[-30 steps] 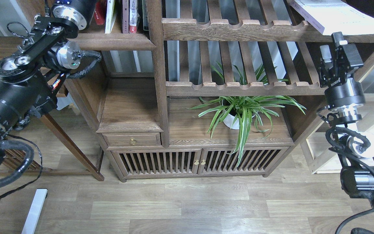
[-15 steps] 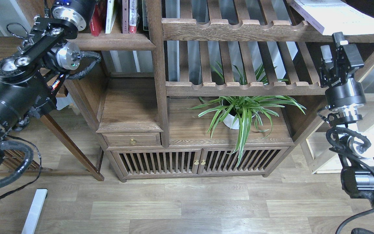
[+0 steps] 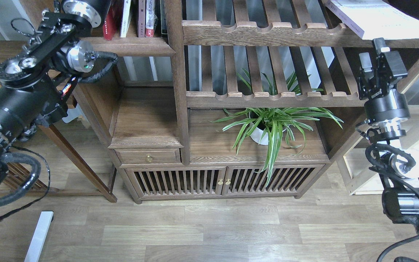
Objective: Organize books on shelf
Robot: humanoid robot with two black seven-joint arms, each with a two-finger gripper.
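The shelf (image 3: 129, 46) is the dark board at the top left of the bookcase. A red book (image 3: 109, 22) stands on it beside a white book (image 3: 125, 17) and two more upright books (image 3: 146, 18). My left arm reaches up to the red book; its wrist (image 3: 82, 6) is cut by the top edge and its gripper is out of view. A pale white-lilac book (image 3: 376, 18) lies flat on the upper slatted rack at the top right. My right gripper (image 3: 372, 54) points up just below that book, open and empty. No yellow-green book shows.
Two slatted racks (image 3: 267, 96) with scalloped rails fill the middle of the bookcase. A potted spider plant (image 3: 267, 125) stands on the lower board. A small drawer (image 3: 147, 157) and slatted doors (image 3: 224, 181) are below. A wooden table leg (image 3: 78, 163) stands at the left.
My left arm has moved up and slightly right. The red book has come further into view. The right arm has barely moved.
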